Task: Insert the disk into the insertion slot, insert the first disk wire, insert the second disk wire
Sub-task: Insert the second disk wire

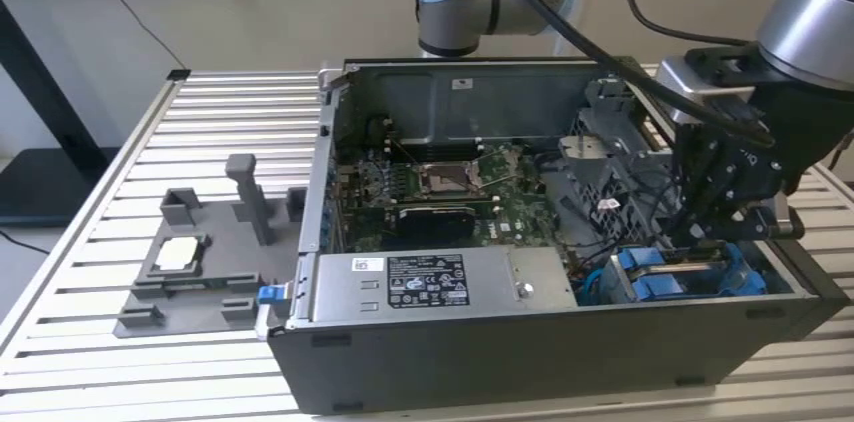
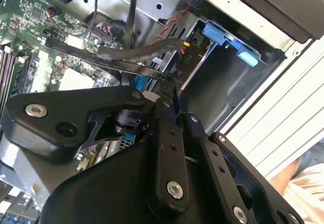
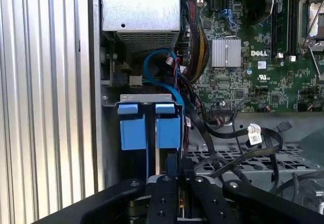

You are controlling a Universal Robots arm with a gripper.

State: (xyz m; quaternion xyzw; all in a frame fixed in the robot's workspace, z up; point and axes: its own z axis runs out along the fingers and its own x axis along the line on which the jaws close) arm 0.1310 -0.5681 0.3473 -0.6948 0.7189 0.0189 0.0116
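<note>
The disk sits in its slot at the front corner of the open computer case (image 1: 400,362), on the exterior view's right. Its blue carrier frame (image 1: 674,277) shows two blue tabs (image 3: 152,127) in the first wrist view and one tab (image 2: 228,40) in the second wrist view. My gripper (image 1: 727,237) hangs directly over this bay. A thin blue disk wire (image 3: 151,74) loops from beside the power supply down to a small connector (image 3: 172,162) at the disk's end. My gripper (image 3: 172,172) is shut on that connector. In the second wrist view my gripper (image 2: 169,88) pinches the wire end.
The silver power supply box (image 1: 427,282) lies beside the bay, with the green motherboard (image 1: 454,192) behind it. Loose black cables (image 3: 238,138) cross the metal cage next to the disk. A grey fixture (image 1: 200,262) stands on the slatted table (image 1: 94,242) at the exterior view's left.
</note>
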